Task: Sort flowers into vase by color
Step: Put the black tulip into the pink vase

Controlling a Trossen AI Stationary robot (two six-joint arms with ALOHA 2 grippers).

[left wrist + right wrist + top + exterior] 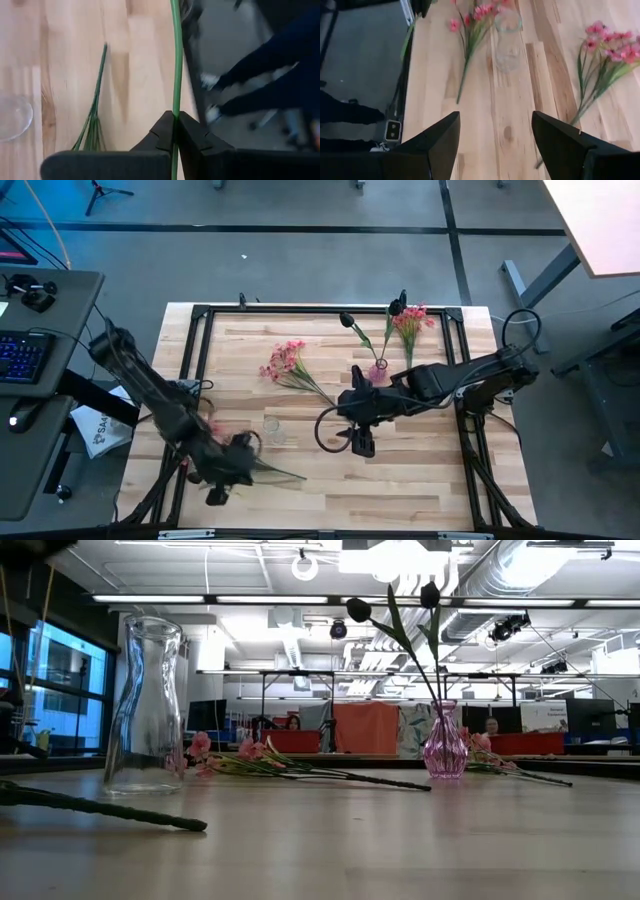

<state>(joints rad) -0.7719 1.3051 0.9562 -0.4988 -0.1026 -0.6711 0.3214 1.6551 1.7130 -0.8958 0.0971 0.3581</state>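
Observation:
My left gripper [226, 472] [175, 125] is shut on a thin green stem [175, 60] at the near left of the table; its blossoms do not show. A pink bunch [476, 14] lies beside it, its stem [95, 112] flat on the wood. A clear glass vase [272, 427] [145, 705] stands upright left of the table's middle. The pink-purple vase [378, 370] [445, 745] stands upright and holds dark buds [360, 610]. My right gripper [360, 440] [495, 140] is open and empty, near that vase on its near side. My left gripper pinches the green stem [175, 112] between its two fingers. The stem runs on straight past the fingertips, along the table's edge frame. Which end of the stem this is, and whether it rests on the table, I cannot tell.
A second pink bunch [285, 362] [605, 47] lies flat left of the pink-purple vase, and a third pink bunch [410, 320] lies at the far right. A black frame [190, 350] rims the table. Bare wood shows at the near middle.

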